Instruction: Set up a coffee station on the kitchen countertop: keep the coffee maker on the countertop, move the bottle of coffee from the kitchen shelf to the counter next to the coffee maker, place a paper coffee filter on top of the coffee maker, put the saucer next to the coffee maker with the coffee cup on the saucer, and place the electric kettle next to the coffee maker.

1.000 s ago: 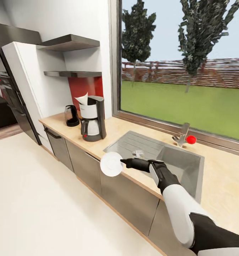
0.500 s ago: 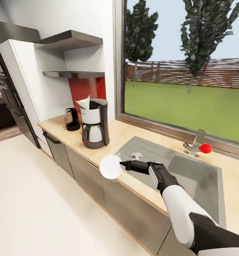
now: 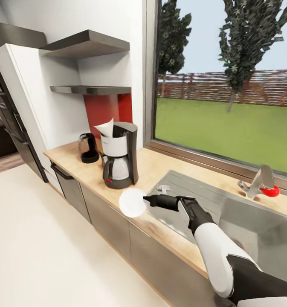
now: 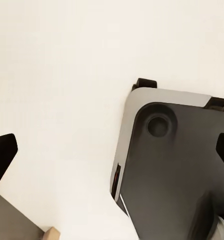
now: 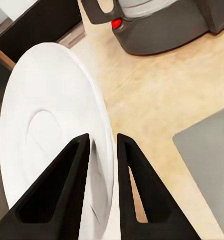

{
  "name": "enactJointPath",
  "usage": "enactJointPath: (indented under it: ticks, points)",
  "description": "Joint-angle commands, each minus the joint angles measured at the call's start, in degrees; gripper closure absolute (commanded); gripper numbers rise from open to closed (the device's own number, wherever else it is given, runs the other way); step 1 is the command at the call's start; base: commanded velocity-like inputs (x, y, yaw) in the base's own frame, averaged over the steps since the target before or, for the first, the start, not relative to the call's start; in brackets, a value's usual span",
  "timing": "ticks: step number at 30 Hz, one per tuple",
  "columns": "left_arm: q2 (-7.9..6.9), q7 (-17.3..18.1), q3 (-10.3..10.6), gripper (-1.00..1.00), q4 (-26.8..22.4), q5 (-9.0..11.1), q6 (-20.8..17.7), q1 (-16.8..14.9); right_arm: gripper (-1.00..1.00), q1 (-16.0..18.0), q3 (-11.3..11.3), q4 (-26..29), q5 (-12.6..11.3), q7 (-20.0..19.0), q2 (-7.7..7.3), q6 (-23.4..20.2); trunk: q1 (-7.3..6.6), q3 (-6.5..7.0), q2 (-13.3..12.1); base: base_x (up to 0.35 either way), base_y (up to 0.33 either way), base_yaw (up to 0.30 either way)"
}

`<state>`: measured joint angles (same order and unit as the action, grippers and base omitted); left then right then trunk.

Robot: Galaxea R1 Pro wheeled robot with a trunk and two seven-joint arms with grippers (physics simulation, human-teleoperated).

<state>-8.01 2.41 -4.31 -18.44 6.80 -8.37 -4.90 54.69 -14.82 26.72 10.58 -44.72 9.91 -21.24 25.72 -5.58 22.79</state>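
Pinching the round white saucer (image 3: 132, 203) by its rim, the right gripper (image 3: 148, 198) holds it on edge at the wooden countertop's (image 3: 147, 164) front, near the black-and-white coffee maker (image 3: 120, 155), probably for setting down beside it.

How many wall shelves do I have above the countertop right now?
2. The upper shelf juts out beside the window, and the lower shelf sits right below it, above the coffee maker and electric kettle. Anything standing on top of them may be hidden from this angle.
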Motion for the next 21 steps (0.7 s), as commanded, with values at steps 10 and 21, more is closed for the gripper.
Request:
enactJointPath:
  ticks: [10,21]
  points:
    - [0.06,0.2,-0.3,-1.00,-0.1,0.6,-0.5,0.0,1.00,0.1,-1.1,-0.9,0.1,8.5,0.09,-0.5,0.07,-0.13,0.1,0.173,0.130,0.000]
    - [0.10,0.2,-0.3,-1.00,-0.1,0.6,-0.5,0.0,1.00,0.1,-8.5,-2.6,0.1,11.4,0.09,-0.9,0.07,-0.13,0.1,0.001,0.001,0.000]
